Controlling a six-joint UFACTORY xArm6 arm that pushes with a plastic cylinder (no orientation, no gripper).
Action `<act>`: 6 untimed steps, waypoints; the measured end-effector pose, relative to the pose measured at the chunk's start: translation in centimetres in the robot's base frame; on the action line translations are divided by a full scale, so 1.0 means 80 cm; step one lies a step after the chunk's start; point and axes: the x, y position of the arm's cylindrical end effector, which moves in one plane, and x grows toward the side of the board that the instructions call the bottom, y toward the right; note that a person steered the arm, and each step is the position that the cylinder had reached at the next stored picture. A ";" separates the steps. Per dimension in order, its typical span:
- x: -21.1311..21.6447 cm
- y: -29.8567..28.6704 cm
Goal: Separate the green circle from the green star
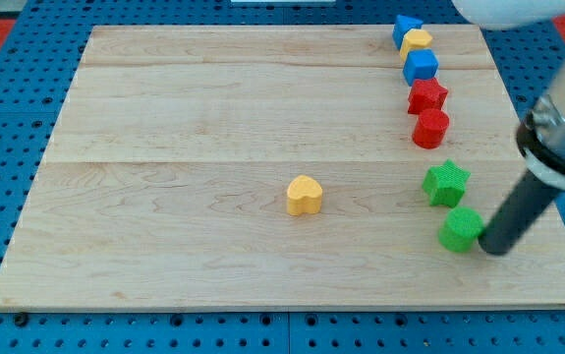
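**Tabletop contents, one view**

We list one wooden tabletop (213, 118) with eight blocks.

- Green circle (461, 229), near the view's lower right; our tip (495, 247) touches its right side.
- Green star (446, 183), just above the circle, a narrow gap between them.
- Yellow heart (305, 196), alone near the middle.
- A column at the view's upper right, top to bottom: blue block (406, 28), yellow block (418, 41), blue cube (421, 66), red star (426, 95), red block (430, 128).

We carry no pincer; the arm ends in a dark rod.
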 end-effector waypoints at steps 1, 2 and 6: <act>-0.041 -0.041; 0.033 -0.012; -0.139 -0.339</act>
